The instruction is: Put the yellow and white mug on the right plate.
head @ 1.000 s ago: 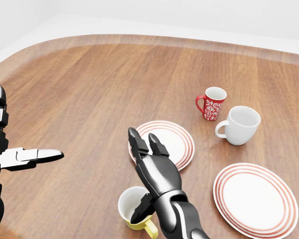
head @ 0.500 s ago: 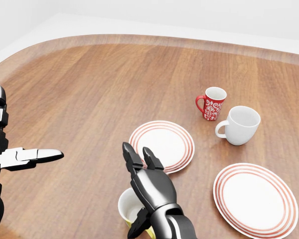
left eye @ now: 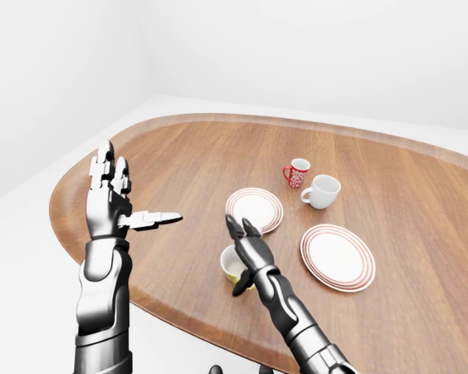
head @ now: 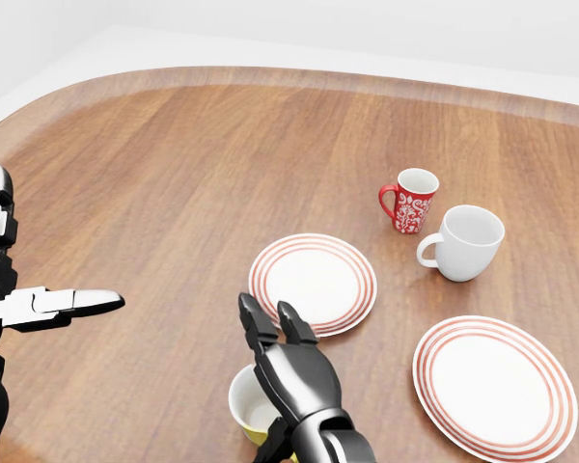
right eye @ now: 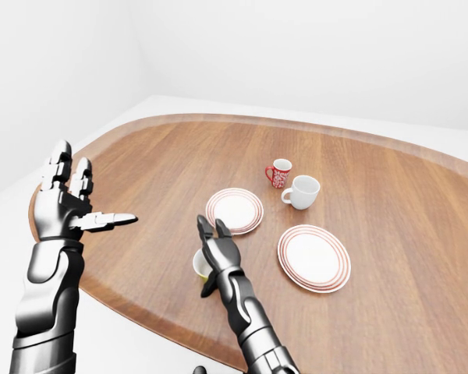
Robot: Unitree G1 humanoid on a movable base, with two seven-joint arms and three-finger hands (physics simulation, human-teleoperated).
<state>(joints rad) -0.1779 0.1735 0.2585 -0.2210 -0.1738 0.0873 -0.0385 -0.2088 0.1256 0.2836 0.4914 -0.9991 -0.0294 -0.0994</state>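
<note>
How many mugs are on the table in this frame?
3: a red patterned mug toward the head view's upper right, a white mug just right of it, and the yellow and white mug at the bottom, partly behind the right hand.

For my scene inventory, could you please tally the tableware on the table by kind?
Mugs: 3, namely the yellow and white mug, the red patterned mug and the white mug.
Plates: 2, namely the left plate and the right plate.
Total: 5.
</note>
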